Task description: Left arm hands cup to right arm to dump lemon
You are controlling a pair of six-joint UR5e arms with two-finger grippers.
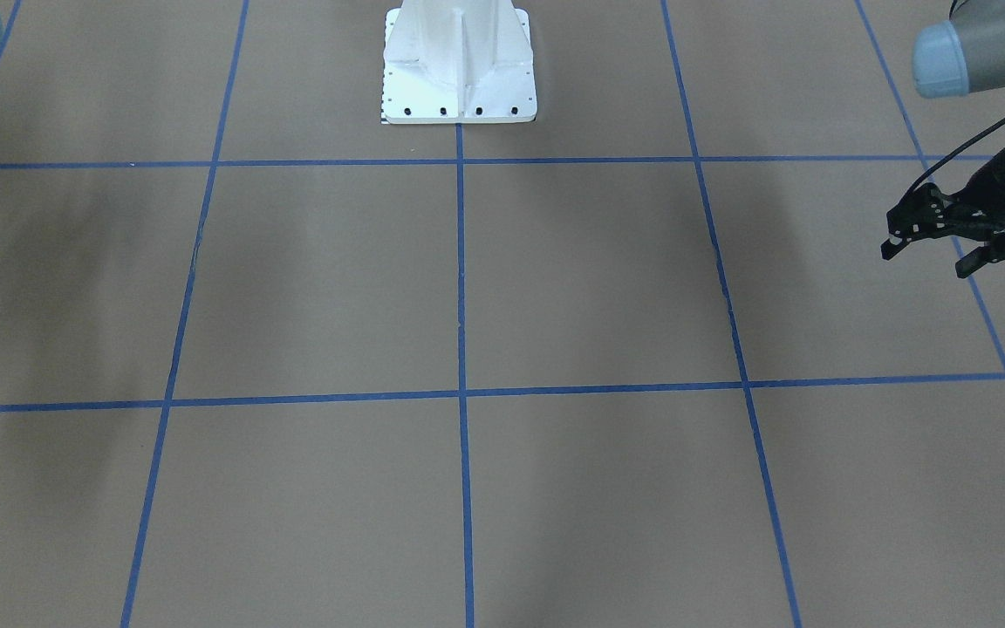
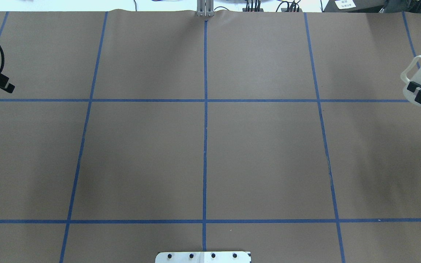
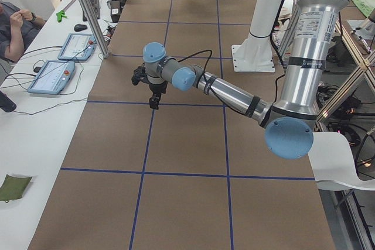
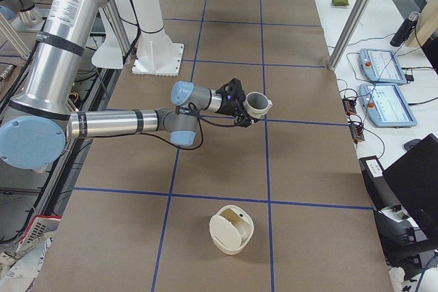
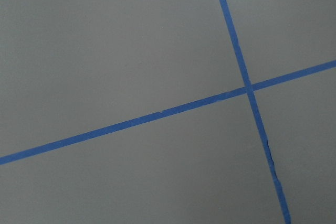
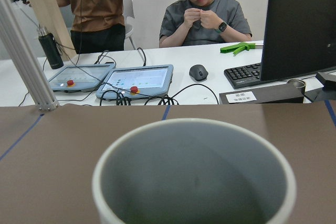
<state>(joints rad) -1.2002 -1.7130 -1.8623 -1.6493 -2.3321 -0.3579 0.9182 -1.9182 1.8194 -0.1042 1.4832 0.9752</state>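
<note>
Right wrist-mounted view: the cup (image 6: 193, 174) is seen closest, rim toward the lens, grey interior exposed. Its floor is cut off by the frame edge, so the lemon cannot be confirmed there, and it is seen in no other view. The cup is held tipped well over by the right gripper (image 4: 244, 109), which is clamped on the cup wall, clear of the bench (image 4: 308, 169), at the bench's right-hand end. The handle (image 2: 403, 76) is not gripped.

Handling: the cup is judged to be glazed ceramic, and therefore rigid, moderately heavy, slippery and breakable if dropped. The present pinch on the wall is considered adequate for tipping, provided the clamp is firm; the handle is the alternative hold. A lemon is expected to roll out freely once the rim is lowered further.

Surroundings: a cream container (image 4: 231, 229) rests on the bench, well apart from the cup. Whether it is the dump target cannot be told. An aluminium post (image 6: 21, 61) stands at the bench edge. Beyond it, two tablets (image 6: 139, 80), a mouse (image 6: 198, 72), a keyboard (image 6: 244, 74) and a monitor (image 6: 302, 24) are laid out, with two operators (image 6: 205, 19) behind. These are judged too far off to hinder tipping.

Farthest off, the left gripper (image 1: 928, 255) is held over the opposite end, fingers apart and empty.
</note>
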